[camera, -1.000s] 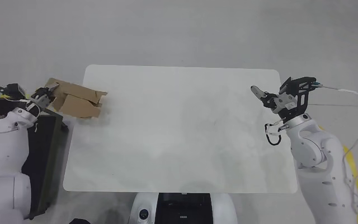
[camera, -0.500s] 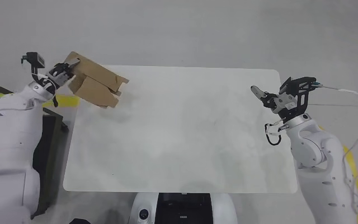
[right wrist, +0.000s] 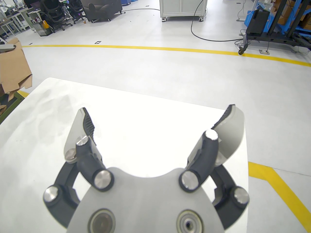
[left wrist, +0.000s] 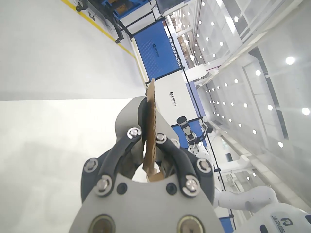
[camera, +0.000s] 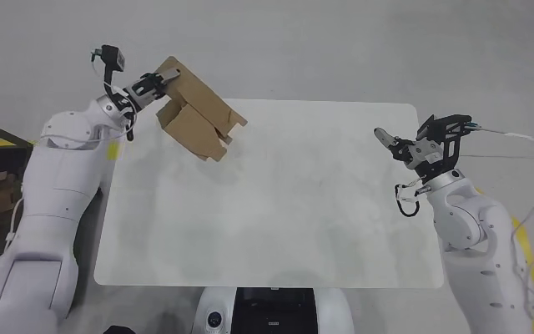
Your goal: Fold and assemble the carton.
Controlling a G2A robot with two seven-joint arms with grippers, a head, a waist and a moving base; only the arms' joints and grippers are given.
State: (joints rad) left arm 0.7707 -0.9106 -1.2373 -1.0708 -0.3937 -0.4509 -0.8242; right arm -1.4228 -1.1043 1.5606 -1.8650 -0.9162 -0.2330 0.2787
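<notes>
Desk surface takes up most of the scene: a large white rectangular desk [camera: 275,209] with rounded corners sits between the two arms on a pale grey floor. At its far left corner is the flattened brown corrugated cardboard carton [camera: 198,113]. It is tilted and appears lifted clear of the surface. Its loose flaps point toward the middle of the desk, and its outer end reaches past the desk's far edge, over the floor. The left gripper [camera: 161,82] holds that outer end. In the left wrist view the carton is seen edge-on as a thin fluted strip, with the gripper's fingers pressed against its two faces and pinching it firmly. From the right wrist view the carton [right wrist: 13,66] shows as a brown panel with a notched lower edge beyond the desk's far corner. The right gripper [right wrist: 158,112] sits above the desk's right edge, well apart from the carton, with its fingers spread wide and nothing between them.
</notes>
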